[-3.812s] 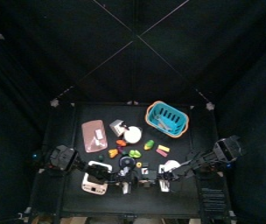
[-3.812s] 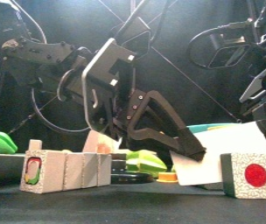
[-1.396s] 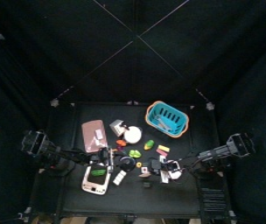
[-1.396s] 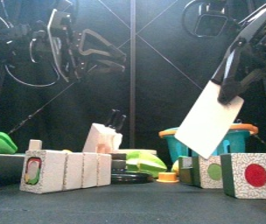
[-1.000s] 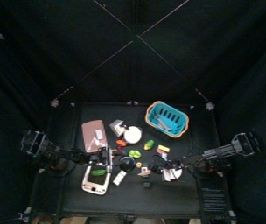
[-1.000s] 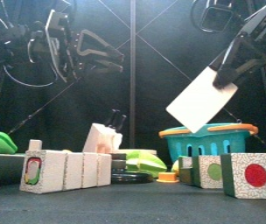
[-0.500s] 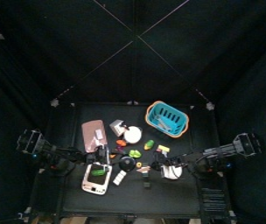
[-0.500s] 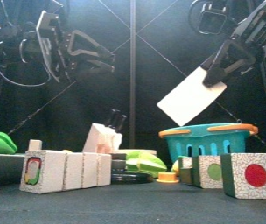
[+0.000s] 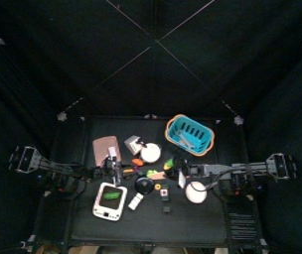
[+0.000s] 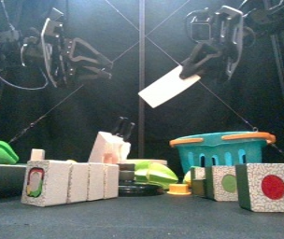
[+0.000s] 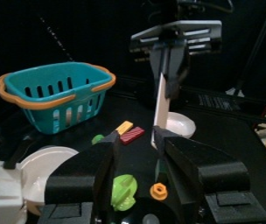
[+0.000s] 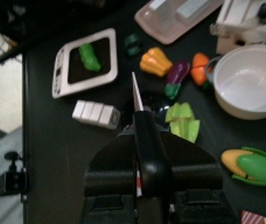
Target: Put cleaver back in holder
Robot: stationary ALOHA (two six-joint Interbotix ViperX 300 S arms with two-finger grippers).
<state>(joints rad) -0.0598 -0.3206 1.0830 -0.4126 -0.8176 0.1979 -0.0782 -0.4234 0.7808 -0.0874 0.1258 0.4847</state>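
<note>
The right gripper point(image 10: 205, 58) is pinched on the black handle of the cleaver point(image 10: 170, 86), holding it high in the air above the table. In the front view the pale blade slants down and toward the left arm's side, and in the right wrist view it is seen edge-on, a thin line running out from between the two jaws point(image 12: 136, 103). A second ago the blade hung lower and in front of the teal basket point(image 10: 227, 149); since then it has been carried up and across toward the middle of the table, now clear of the basket and closer to being over the knife holder point(image 10: 108, 147), the pale block with a dark handle sticking out of its top. The cleaver is not yet in the holder.

The left gripper point(image 11: 133, 157) has its jaws spread wide and holds nothing. It hangs above the left side of the table, and its camera looks across at the cleaver's edge and the other arm behind it.

Below, near the middle of the table, stand a wooden block row point(image 10: 70, 180) and, a short way to its right, a white cube with a red dot point(image 10: 268, 188). A white bowl point(image 12: 262, 80) sits among toy vegetables near the middle.
</note>
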